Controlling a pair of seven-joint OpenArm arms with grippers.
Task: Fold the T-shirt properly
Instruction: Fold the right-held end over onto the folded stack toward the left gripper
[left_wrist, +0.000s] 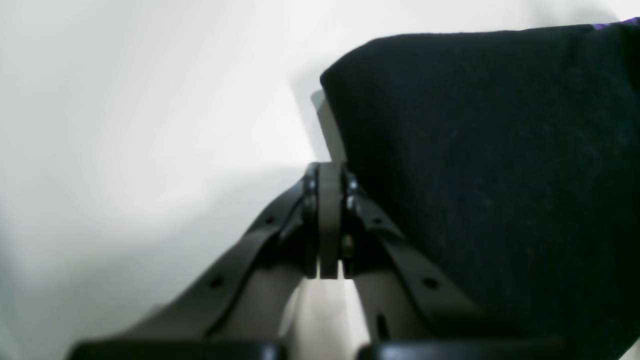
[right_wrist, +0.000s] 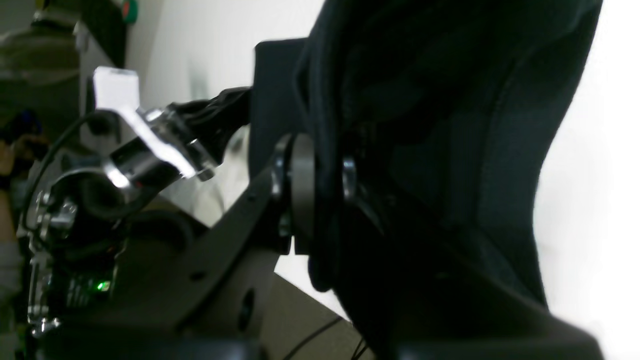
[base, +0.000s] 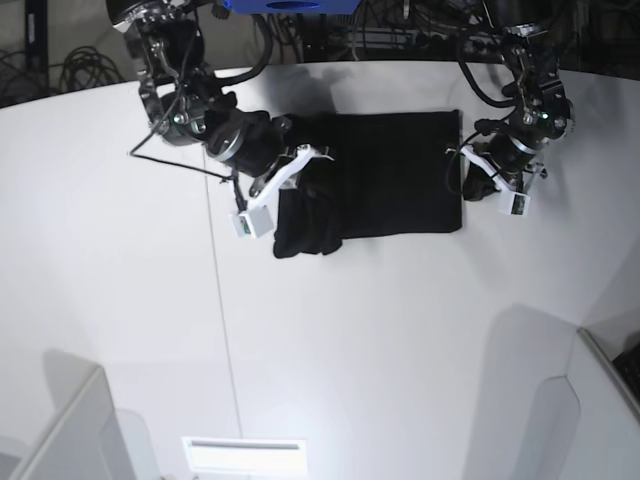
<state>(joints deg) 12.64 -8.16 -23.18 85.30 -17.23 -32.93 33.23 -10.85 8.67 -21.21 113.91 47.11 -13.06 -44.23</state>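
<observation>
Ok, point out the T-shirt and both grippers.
T-shirt (base: 400, 170): base view, flat middle panel.
Left gripper (left_wrist: 330, 172): left wrist view, shut fingertips.
Right gripper (right_wrist: 320, 180): right wrist view, tips clamping cloth.

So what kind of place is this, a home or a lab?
Probably a robotics lab: two arms work a T-shirt on a plain white table, with cables and equipment racks behind.

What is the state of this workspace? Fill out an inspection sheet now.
Surface: white table, bare around the cloth.
Job's things: black T-shirt partly folded, one side bunched and lifted.
Clutter: nothing seen.
Grippers: right gripper shut on the T-shirt's bunched edge; left gripper shut, empty, beside the opposite edge.
Cables: thin black cable across the table by the right arm.
Surroundings: wiring behind the table; grey panels at the near corners.
</observation>
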